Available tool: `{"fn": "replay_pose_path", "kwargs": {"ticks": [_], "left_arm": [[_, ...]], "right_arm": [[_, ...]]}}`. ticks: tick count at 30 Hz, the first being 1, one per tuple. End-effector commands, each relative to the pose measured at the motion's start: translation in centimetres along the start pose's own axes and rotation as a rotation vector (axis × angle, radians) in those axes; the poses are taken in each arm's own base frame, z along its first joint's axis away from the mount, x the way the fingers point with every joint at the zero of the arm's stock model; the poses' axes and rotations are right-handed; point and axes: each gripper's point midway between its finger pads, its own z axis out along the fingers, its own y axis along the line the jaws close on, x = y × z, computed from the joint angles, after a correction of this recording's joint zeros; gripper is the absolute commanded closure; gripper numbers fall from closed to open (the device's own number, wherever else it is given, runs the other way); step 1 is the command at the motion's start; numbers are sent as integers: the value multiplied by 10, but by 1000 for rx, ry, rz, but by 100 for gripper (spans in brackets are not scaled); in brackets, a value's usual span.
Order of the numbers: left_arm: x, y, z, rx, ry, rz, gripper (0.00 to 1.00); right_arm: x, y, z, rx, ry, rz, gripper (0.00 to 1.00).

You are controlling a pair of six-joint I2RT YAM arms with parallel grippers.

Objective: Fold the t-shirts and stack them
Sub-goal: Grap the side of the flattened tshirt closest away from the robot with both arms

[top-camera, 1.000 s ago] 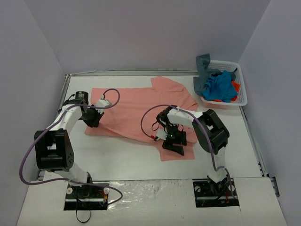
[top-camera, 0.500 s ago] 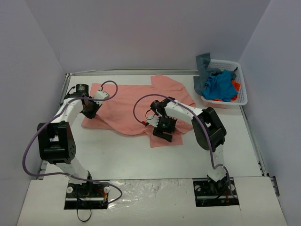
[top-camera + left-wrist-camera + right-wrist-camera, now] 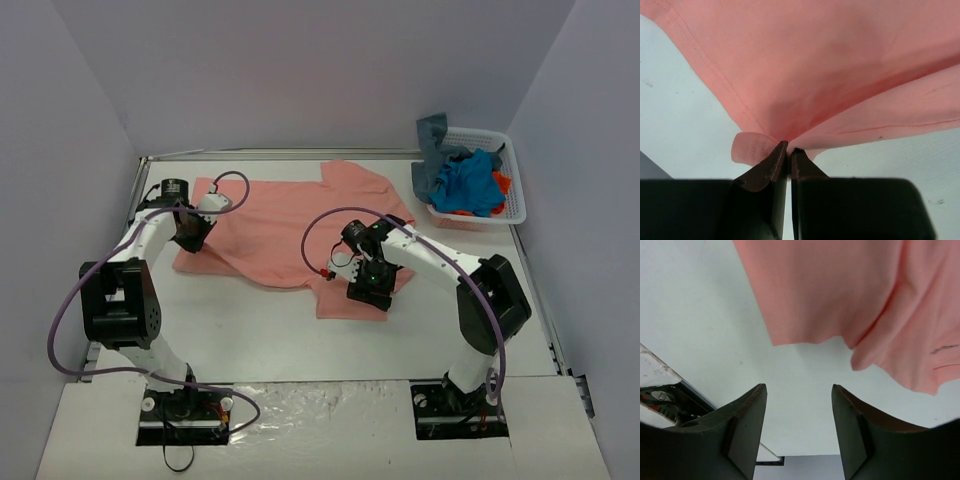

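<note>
A salmon-pink t-shirt (image 3: 290,230) lies spread across the middle of the table, with a folded flap at its near right. My left gripper (image 3: 190,238) is shut on the shirt's left edge; in the left wrist view the cloth (image 3: 840,65) bunches into the closed fingertips (image 3: 789,150). My right gripper (image 3: 368,295) hovers over the near-right flap. It is open and holds nothing (image 3: 799,390), with the shirt's hem (image 3: 830,290) just beyond its fingers. Bright blue (image 3: 465,185), grey-blue (image 3: 432,140) and orange-red (image 3: 501,183) t-shirts sit heaped in the basket.
A white lattice basket (image 3: 512,205) stands at the back right corner, against the right wall. Walls close in the table on the left, back and right. Purple cables loop over both arms. Bare tabletop (image 3: 270,330) lies in front of the shirt.
My left gripper pulled the shirt's left edge toward the back, then held still. My right gripper slid left along with the near flap, then drew back right, its elbow swinging out to the right.
</note>
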Motion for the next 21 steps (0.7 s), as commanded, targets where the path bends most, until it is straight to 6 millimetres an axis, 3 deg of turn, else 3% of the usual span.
{"fn": "replay_pose_path", "kwargs": {"ticks": [1, 9, 21], "left_arm": [[-8, 4, -11, -33, -26, -3, 98], [-7, 1, -12, -27, -29, -3, 98], [-5, -3, -8, -15, -23, 2, 98]], "right_arm": [[26, 28, 9, -108, 100, -29, 50], [26, 45, 33, -143, 144, -59, 46], [21, 39, 66, -123, 177, -45, 45]]}}
